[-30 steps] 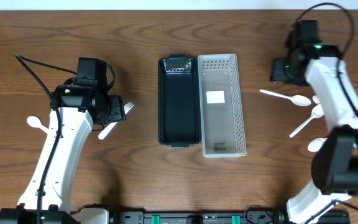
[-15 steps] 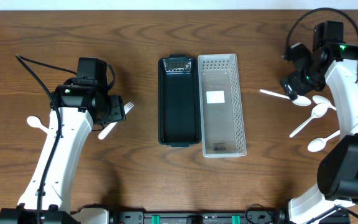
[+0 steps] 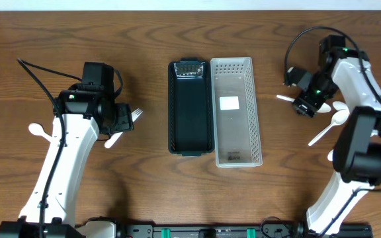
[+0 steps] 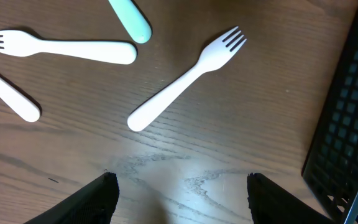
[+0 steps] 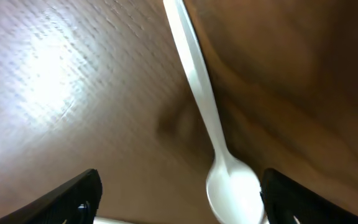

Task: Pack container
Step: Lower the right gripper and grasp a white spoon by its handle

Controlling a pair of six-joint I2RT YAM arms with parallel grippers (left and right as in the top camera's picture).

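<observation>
A black container (image 3: pixel 190 109) and a clear perforated container (image 3: pixel 237 109) lie side by side at the table's middle. My left gripper (image 3: pixel 123 119) hangs open over bare wood (image 4: pixel 182 199), just short of a white fork (image 4: pixel 185 81) that lies slantwise. My right gripper (image 3: pixel 307 106) is open low over a white spoon (image 5: pixel 204 106). The spoon's bowl lies between the fingers, close to the right finger (image 5: pixel 297 199). The spoon's handle (image 3: pixel 284 98) end and part of its bowl show from overhead.
A second white fork (image 4: pixel 61 50), a teal handle (image 4: pixel 130 20) and another white handle (image 4: pixel 11 99) lie by the left gripper. A spoon (image 3: pixel 38 131) lies at the far left. More white spoons (image 3: pixel 339 118) lie right of the right gripper. The black container's wall (image 4: pixel 347 124) is near the left gripper.
The right arm has swung from the table's back edge toward me, coming down over the white spoon. The left arm has not moved.
</observation>
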